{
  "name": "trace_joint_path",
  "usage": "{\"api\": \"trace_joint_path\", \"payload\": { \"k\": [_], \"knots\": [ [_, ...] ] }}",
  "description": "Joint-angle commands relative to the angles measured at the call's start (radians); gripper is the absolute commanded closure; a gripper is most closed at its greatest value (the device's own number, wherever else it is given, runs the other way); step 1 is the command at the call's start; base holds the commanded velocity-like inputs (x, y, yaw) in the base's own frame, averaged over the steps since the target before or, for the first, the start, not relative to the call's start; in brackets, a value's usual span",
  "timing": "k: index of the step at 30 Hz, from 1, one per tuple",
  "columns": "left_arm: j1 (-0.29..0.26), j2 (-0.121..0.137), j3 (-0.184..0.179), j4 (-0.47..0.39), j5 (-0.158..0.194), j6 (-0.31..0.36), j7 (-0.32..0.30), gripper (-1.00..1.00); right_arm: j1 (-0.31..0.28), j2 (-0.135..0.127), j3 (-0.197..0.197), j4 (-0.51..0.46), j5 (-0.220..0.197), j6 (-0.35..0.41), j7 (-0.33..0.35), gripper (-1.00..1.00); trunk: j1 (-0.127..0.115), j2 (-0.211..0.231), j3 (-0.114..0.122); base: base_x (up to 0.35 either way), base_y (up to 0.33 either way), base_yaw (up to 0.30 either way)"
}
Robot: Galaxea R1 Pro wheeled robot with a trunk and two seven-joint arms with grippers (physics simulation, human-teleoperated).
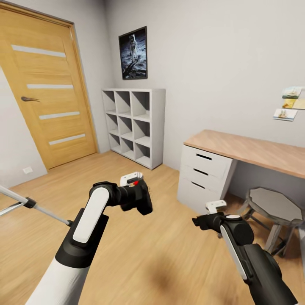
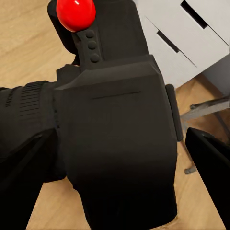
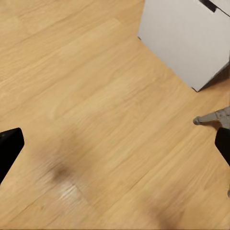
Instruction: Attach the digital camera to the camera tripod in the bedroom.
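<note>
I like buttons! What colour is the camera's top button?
Bright red button on the black digital camera; left wrist view.

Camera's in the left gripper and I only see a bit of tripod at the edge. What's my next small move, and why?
Probably turn the base left. The left gripper holds the digital camera over bare floor, and of the camera tripod just silver legs, a black joint and a foot show at the head view's left edge; its head is out of frame. The right gripper is free to steady it.

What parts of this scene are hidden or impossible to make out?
- Camera tripod: head view, cut off by the left edge; its head is out of frame.
- Digital camera: left wrist view, its lens front runs off the edge.
- Wall cards: head view, too small to read.
- Stool: partly behind the right arm.
</note>
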Motion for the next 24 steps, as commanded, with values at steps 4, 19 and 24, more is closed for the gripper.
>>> {"api": "trace_joint_path", "payload": {
  "k": [4,19,24],
  "knots": [
    [0.0,0.0,-0.001,-0.001,0.011,0.0,0.035,1.0,-0.001,-0.001,0.007,0.003,0.002,0.004,0.005,-1.0,0.0,0.0,-0.006,0.33,-0.117,0.189],
    [0.0,-0.002,-0.001,-0.001,0.011,-0.001,0.054,1.0,0.005,-0.01,0.066,0.015,0.002,0.004,0.008,-1.0,0.0,0.0,-0.017,0.312,-0.189,0.105],
    [0.0,-0.002,-0.001,-0.001,0.011,-0.001,0.055,1.0,0.008,-0.011,0.084,0.015,0.0,0.004,0.009,-1.0,0.0,0.0,-0.017,0.299,-0.216,0.009]
  ]
}}
